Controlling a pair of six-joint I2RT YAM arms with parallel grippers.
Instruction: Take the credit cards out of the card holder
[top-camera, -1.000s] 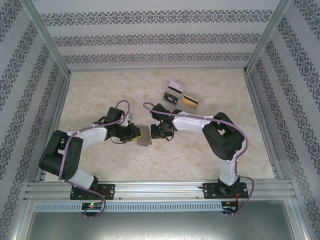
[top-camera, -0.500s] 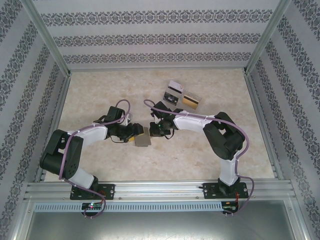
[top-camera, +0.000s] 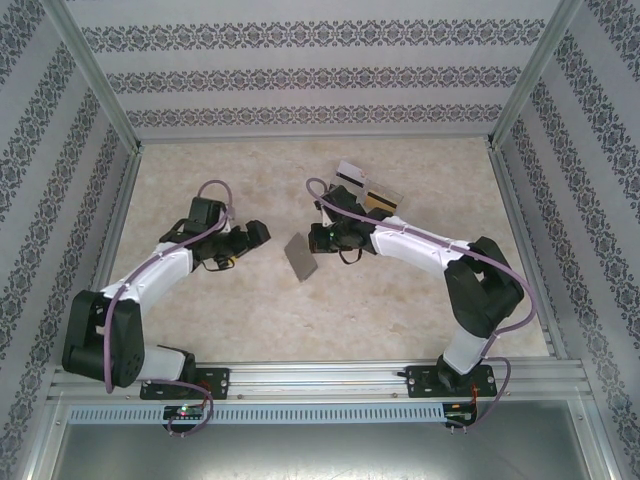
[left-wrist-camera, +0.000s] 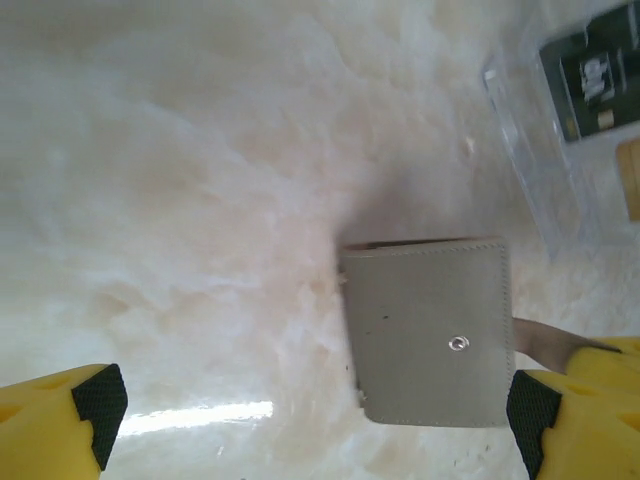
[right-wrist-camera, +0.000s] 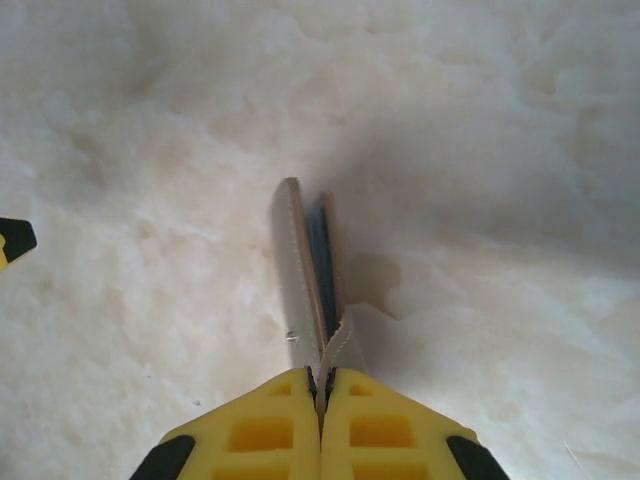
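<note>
Fingers (right-wrist-camera: 262, 425) of my right gripper (right-wrist-camera: 322, 382) pinch the card holder (right-wrist-camera: 300, 260) by its flap; my left gripper (left-wrist-camera: 312, 405) gapes wide near it.

Soft, even light is washing the overhead view, leaving the pale worktop (top-camera: 250, 320) bright and its shadows faint. In the left wrist view a grey shadow is spreading from the card holder (left-wrist-camera: 430, 340) toward 12 o'clock, and a glare streak is shining at 7 o'clock. In the right wrist view its shadow is falling toward 3 o'clock, and the marbled surface is looking soft.
</note>
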